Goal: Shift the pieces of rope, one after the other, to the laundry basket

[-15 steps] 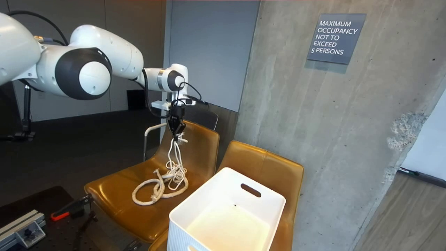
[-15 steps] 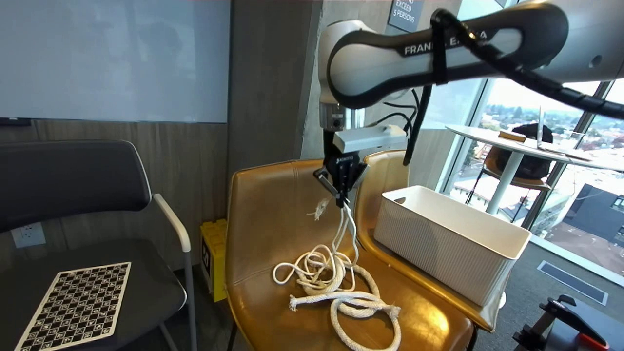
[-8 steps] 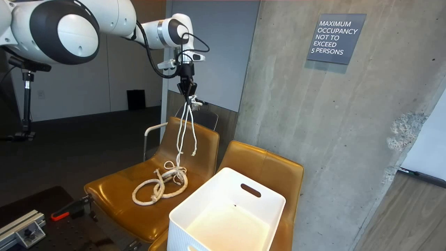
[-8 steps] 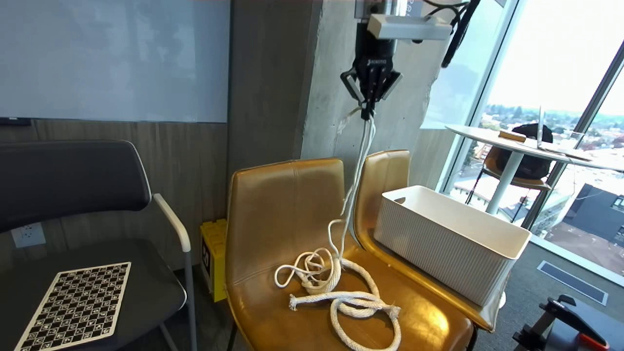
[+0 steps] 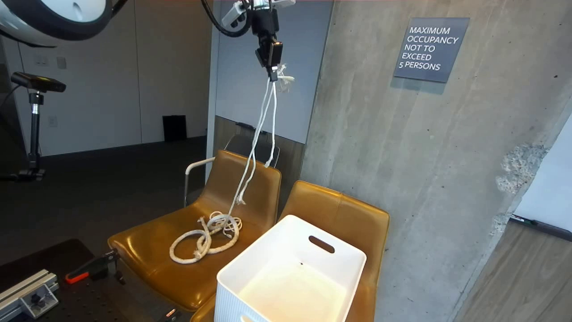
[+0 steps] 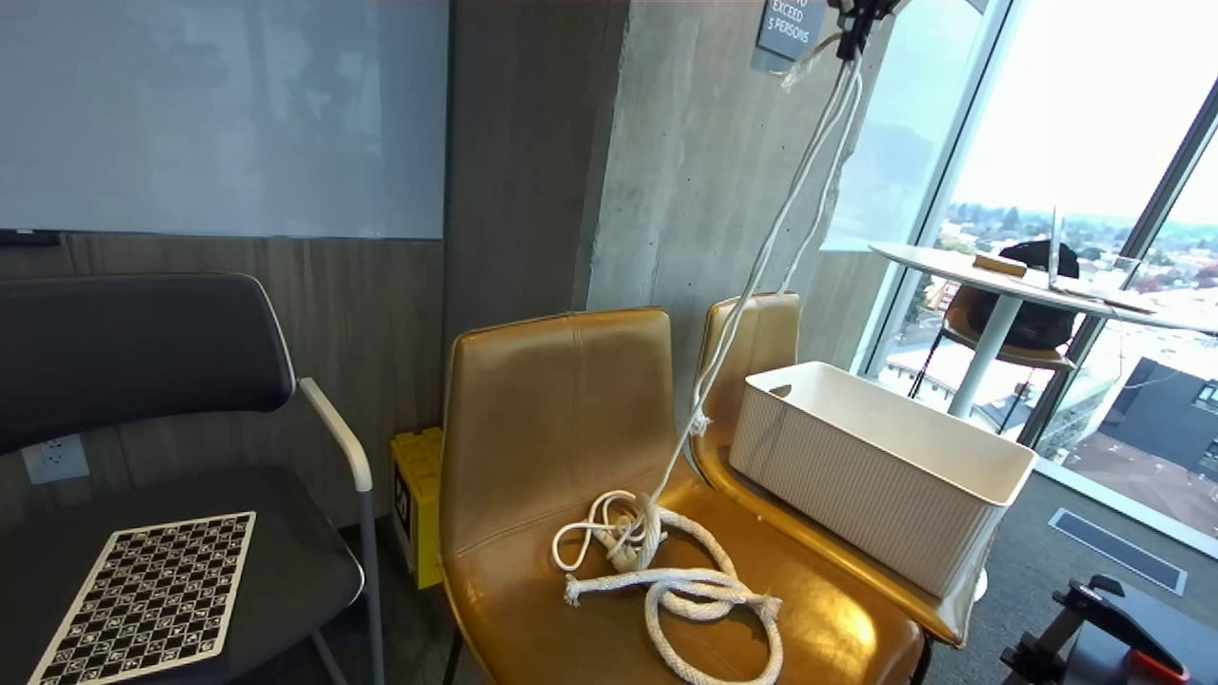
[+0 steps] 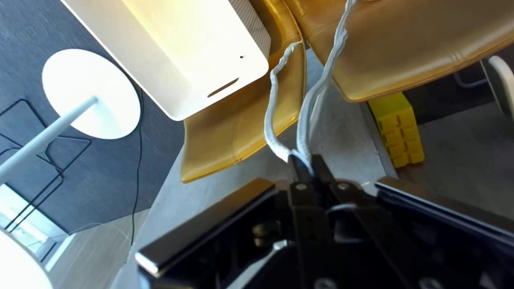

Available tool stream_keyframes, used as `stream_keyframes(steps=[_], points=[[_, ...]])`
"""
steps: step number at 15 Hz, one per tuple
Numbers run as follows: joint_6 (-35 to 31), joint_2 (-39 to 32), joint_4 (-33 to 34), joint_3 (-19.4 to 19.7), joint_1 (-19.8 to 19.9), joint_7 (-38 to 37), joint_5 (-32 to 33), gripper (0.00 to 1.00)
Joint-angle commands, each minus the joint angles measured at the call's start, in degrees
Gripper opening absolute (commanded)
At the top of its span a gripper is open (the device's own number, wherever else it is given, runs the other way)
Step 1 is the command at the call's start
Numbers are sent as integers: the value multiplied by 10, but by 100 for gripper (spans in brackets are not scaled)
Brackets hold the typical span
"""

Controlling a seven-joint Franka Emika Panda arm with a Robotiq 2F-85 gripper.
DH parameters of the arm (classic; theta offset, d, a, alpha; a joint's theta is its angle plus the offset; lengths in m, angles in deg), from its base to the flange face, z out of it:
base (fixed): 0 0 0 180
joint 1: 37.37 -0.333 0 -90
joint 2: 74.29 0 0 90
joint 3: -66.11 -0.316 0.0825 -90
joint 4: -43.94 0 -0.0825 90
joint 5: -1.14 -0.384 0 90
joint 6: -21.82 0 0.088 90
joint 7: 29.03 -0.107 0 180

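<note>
Dangling from the gripper, thin white rope sits pinched between clenched jaws, its lower run slanting to a small tangle on a tan-brown chair. Thicker rope lies looped there, touching the tangle. White laundry basket stands just beside, on the neighbouring chair.

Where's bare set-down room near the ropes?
Free: visible floor of laundry basket, between its walls; chair seat, between thick rope and front edge. Crowded: mid-seat, where thin rope meets thick, and upward along it to the hand.
</note>
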Motion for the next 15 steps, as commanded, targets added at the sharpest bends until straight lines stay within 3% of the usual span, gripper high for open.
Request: stream_keyframes(steps=[1, 8, 15], points=[[40, 22, 40, 15, 45, -5, -9, 1], [37, 4, 38, 11, 162, 6, -45, 1], [15, -105, 4, 2, 210, 2, -77, 1]])
